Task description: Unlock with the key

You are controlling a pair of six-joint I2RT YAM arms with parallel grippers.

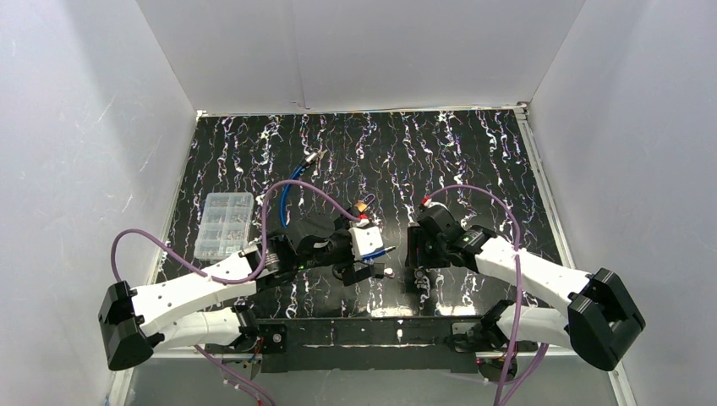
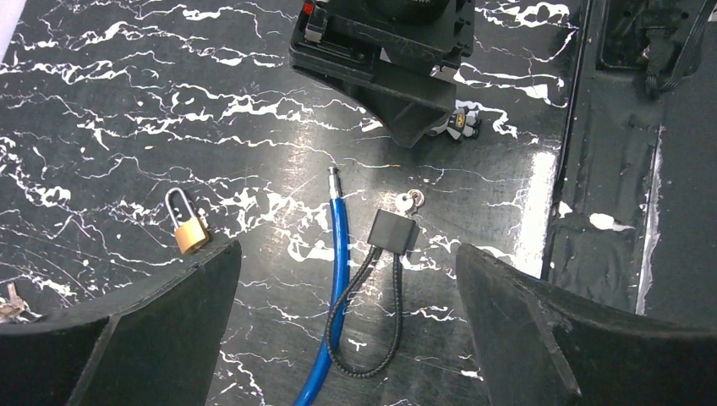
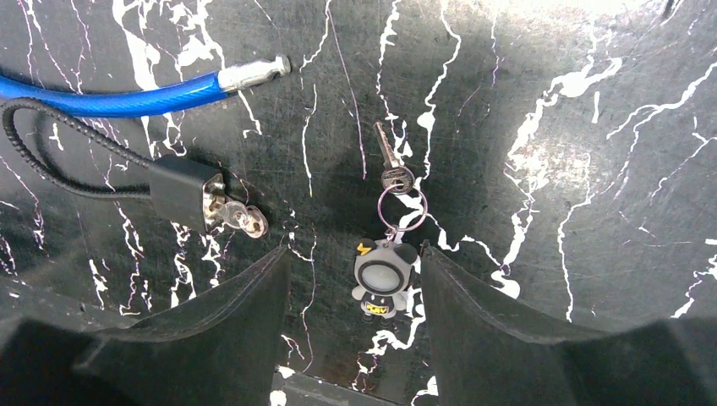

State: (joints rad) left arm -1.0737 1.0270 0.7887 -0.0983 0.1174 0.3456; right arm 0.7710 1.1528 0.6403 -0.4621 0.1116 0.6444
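Near bench (image 1: 473, 169) edge: right gripper (image 3: 353, 279), fingers apart, straddled the charm (image 3: 379, 275) of a loose key (image 3: 389, 161). Just to the left: black cable lock (image 3: 179, 193), second key (image 3: 241, 218) seated in its body, lay below left gripper (image 2: 348, 296), spread wide. Farther: blue cable (image 2: 338, 254), brass padlock (image 2: 189, 228). Advised: steady the lock body, pinch the seated key's head squarely, turn without tilting.

Black cable lock (image 3: 182, 193) lies flat, its thin cable looped, a key (image 3: 241, 218) seated in its body. Just beside it lies a second key (image 3: 396, 178), ringed to a round charm (image 3: 385, 275).
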